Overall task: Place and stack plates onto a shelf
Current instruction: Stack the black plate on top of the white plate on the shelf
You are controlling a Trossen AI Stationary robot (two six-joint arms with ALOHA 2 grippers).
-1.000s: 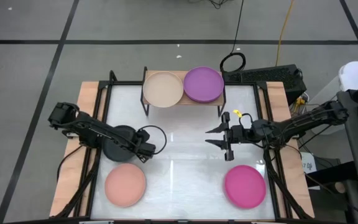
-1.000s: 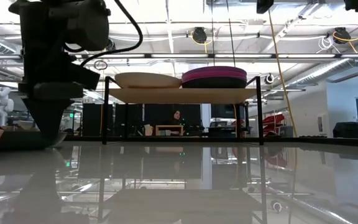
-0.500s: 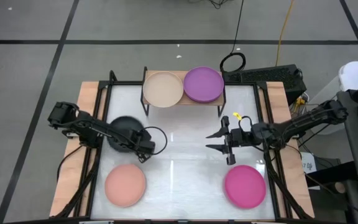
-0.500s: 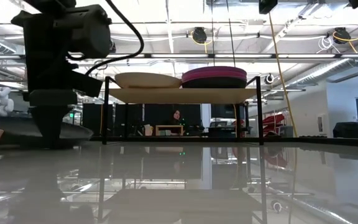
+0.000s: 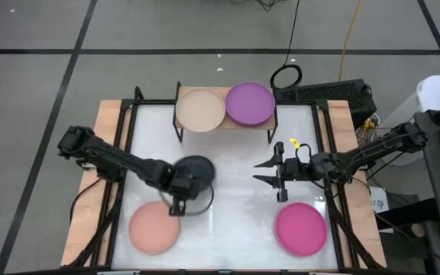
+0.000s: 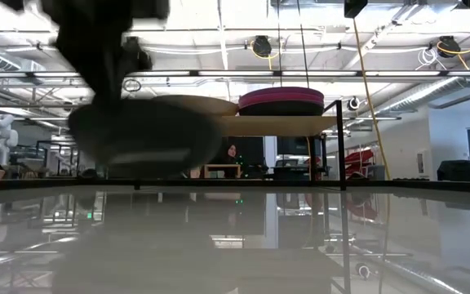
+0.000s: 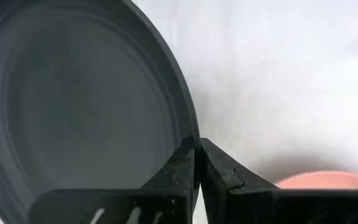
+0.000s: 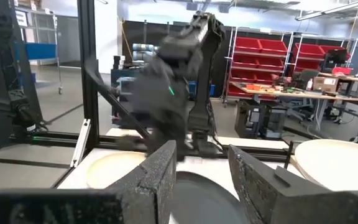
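No legible writing on plates (image 5: 250, 104)

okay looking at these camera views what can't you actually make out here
- How many plates sit under the purple plate on the shelf: the high view shows only the top one, and the low view shows just stacked edges.
- The black plate in the left tool: motion-blurred in the low view, cut off by the frame edge in the left wrist view.
- The salmon plate: partly covered by the left arm from above.
- The right tool holds nothing.
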